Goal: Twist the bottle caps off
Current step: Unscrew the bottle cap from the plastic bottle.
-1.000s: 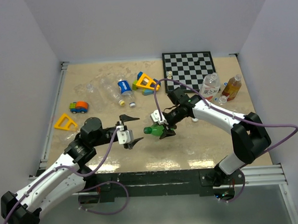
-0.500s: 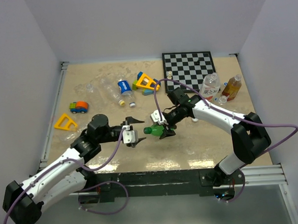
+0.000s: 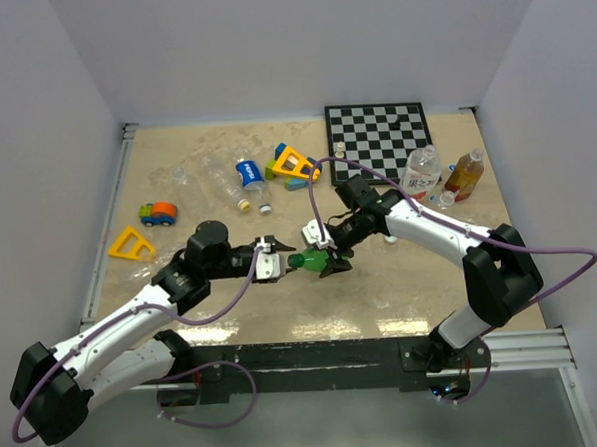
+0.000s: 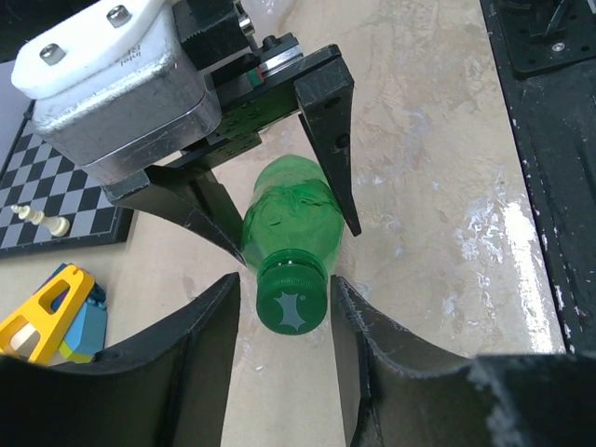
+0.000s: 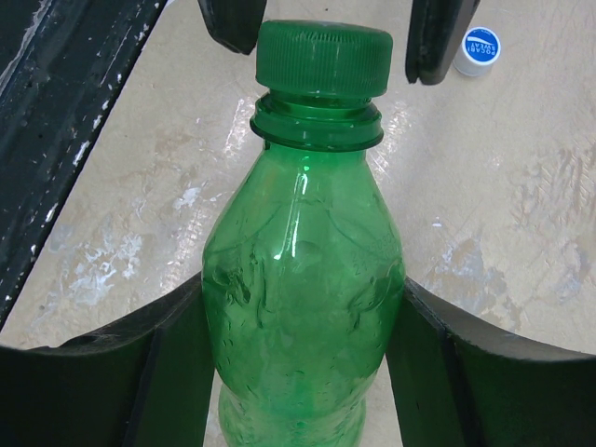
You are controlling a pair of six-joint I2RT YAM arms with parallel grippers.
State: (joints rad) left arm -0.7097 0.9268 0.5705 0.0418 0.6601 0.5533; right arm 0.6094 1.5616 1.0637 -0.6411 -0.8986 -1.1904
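Observation:
A small green bottle hangs sideways above the table, its neck pointing left. My right gripper is shut on the bottle's body, one finger pressed against each side. The green cap sits screwed on the neck. My left gripper is open around it, a finger on either side of the cap and a thin gap showing at each. In the top view the left gripper meets the cap end-on. From the right wrist the cap stands between the left fingertips.
A chessboard lies at the back right. Two upright bottles stand beside it. A clear bottle with a blue label lies at the back centre near toy blocks. A toy car and yellow triangle sit left.
My left arm has reached to the right up to the bottle, and its jaws have narrowed around the green cap. The right gripper and bottle have not moved.

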